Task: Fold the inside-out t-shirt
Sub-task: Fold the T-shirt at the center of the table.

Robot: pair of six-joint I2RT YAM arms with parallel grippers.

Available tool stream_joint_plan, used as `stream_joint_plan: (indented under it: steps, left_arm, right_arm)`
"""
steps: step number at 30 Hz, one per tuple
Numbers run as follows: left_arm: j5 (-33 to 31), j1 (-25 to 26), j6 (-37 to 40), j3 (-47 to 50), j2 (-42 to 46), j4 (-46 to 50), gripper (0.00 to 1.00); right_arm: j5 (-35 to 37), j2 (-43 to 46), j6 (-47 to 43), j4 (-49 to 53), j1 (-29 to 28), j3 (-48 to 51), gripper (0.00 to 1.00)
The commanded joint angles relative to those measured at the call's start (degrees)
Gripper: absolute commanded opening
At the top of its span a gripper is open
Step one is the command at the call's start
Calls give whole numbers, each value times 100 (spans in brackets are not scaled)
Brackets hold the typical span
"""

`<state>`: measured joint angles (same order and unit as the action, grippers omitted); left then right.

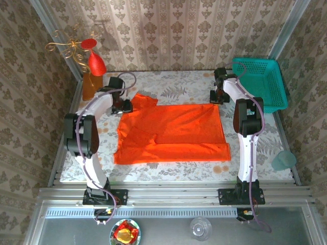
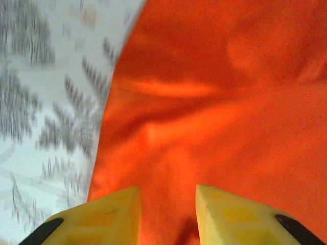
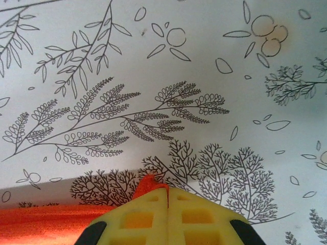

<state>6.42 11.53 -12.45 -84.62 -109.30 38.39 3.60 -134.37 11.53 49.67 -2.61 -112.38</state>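
Observation:
The inside-out t-shirt [image 1: 173,132] lies spread flat and orange-red in the middle of the table. My left gripper [image 1: 125,105] sits at its far left corner. In the left wrist view its yellow fingers [image 2: 115,214] stand apart around the left gripper's [image 2: 168,196] gap, open over the wrinkled t-shirt [image 2: 230,102], which runs under and between them. My right gripper [image 1: 215,97] is at the shirt's far right corner. In the right wrist view the right gripper [image 3: 167,190] is shut, with a small tip of the t-shirt [image 3: 149,184] pinched at its fingertips.
A teal basket [image 1: 258,81] stands at the back right, close behind the right arm. A glossy red cone ornament [image 1: 96,62] with gold wire stands at the back left. A pale cup [image 1: 283,160] sits at the right edge. The leaf-patterned tablecloth [image 1: 173,84] shows beyond the shirt.

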Motion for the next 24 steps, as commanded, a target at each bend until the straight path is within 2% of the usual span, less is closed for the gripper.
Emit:
stream_joint_plan:
  steps: [1,7,18,24]
  left_arm:
    - [-74,-28,699,-889,-647,345,34]
    - [-114,-30,1222,-2459,-1910,587,35]
    - [28,-10,1776,-4748,-3493,1288,37]
    - [193,57,1916,-5400,-3997,1758,37]
  right_arm:
    - [-175,142,129,-52,15,232,0]
    - [-201,191,171,-115,2,465,0]
    - [-192,156,156,-89,-38,534,0]
    - [-151,156,147,-56,-46,531,0]
